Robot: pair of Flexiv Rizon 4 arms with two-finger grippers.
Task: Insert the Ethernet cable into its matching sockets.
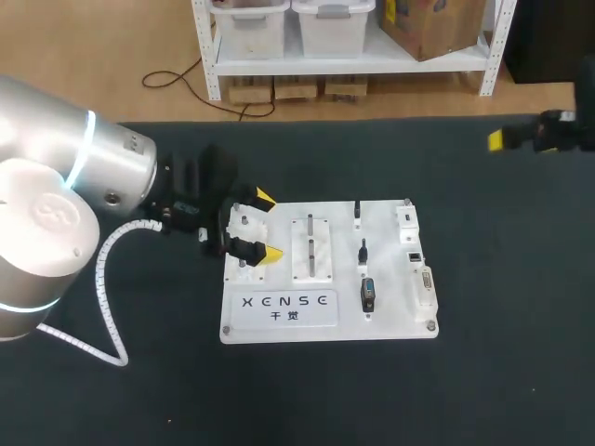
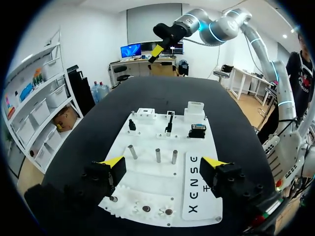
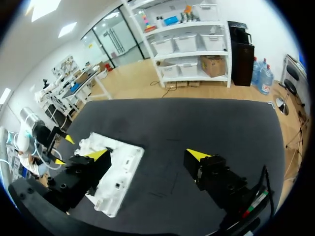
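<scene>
Yellow tips of my left pincer point(image 2: 163, 163) stand wide apart with nothing between them, hovering over the near end of the white board point(image 2: 147, 135). Just ahead of the fingers, three metal pegs point(image 2: 158, 155) stand upright. Beyond them, toward the board's far end, small dark plugs point(image 2: 169, 125) stand upright in a row across the board, and white socket blocks point(image 2: 194, 110) sit past them at the far edge. Which of these dark pieces is the cable's end I cannot tell, and no loose run of cable shows.

The board's long axis runs straight away from this pincer, so the thing I have to take should lie dead ahead, past the pegs.

My right pincer point(image 3: 148, 155) is also wide open and holds nothing. It hangs over the dark table point(image 3: 197, 123), well apart from the board, so the left arm is much the nearer.

I judge the job not yet begun. The coming move looks like my right arm swinging in over the board's plugs, while the left pincer stays still.
</scene>
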